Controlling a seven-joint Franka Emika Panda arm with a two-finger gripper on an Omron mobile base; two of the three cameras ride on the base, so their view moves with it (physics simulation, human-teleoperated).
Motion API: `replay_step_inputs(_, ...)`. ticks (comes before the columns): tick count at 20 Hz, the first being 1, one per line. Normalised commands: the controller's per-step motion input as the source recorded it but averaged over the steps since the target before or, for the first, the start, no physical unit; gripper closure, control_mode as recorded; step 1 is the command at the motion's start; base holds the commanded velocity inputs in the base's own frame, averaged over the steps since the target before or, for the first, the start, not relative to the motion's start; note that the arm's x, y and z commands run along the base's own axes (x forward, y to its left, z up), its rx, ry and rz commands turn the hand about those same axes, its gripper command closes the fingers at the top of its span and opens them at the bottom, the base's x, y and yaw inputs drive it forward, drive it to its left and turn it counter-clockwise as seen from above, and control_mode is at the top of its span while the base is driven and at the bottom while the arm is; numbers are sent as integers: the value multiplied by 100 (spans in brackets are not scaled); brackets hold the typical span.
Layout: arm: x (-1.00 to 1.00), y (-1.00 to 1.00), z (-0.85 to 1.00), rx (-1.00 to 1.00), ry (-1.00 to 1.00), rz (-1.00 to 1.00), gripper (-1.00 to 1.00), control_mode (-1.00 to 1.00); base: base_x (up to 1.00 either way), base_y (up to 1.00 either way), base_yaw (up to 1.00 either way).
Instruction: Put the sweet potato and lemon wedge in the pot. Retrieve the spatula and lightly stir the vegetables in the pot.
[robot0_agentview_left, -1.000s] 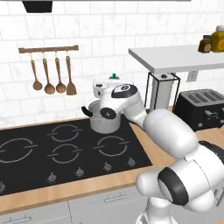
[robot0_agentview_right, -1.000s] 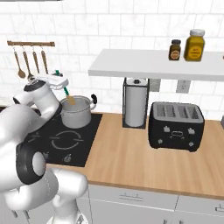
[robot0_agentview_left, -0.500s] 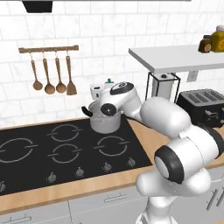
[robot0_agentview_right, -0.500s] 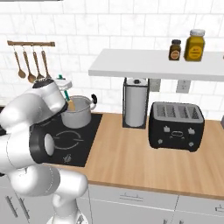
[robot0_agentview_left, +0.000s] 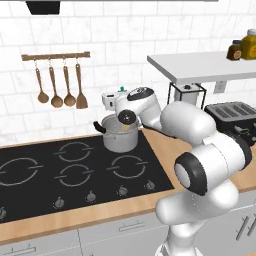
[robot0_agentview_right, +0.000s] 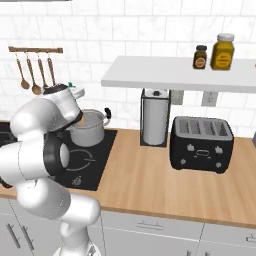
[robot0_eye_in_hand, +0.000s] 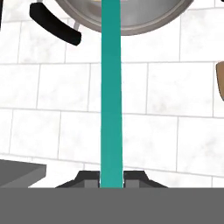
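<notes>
The arm bends over the pot (robot0_agentview_left: 120, 138) on the stove. Its fingers (robot0_eye_in_hand: 92, 178) grip the teal spatula (robot0_eye_in_hand: 111, 96), which points into the pot.

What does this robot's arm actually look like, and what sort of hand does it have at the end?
The arm is made of rounded, glossy white shells joined by dark grey ring-shaped joints, with no loose cables showing. Its hand is a gripper with two small, flat, dark fingers.

spatula (robot0_eye_in_hand: 111, 87) blade hidden in pot (robot0_eye_in_hand: 127, 17); pot cut off at edge
</notes>
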Motion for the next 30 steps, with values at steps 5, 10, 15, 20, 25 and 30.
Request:
replay_step_inputs(5,26,0,-9,0,0,6,100,-100,0,0,0)
replay_step_inputs(10,22,0,-46,0,4,2,100,-100,0,0,0)
replay_step_inputs(15,18,0,-54,0,5,2,100,-100,0,0,0)
replay_step_inputs(20,29,0,-51,0,1,3,100,-100,0,0,0)
replay_step_inputs(25,23,0,-69,0,0,1,100,-100,0,0,0)
replay_step_inputs(30,40,0,-54,0,0,0,100,-100,0,0,0)
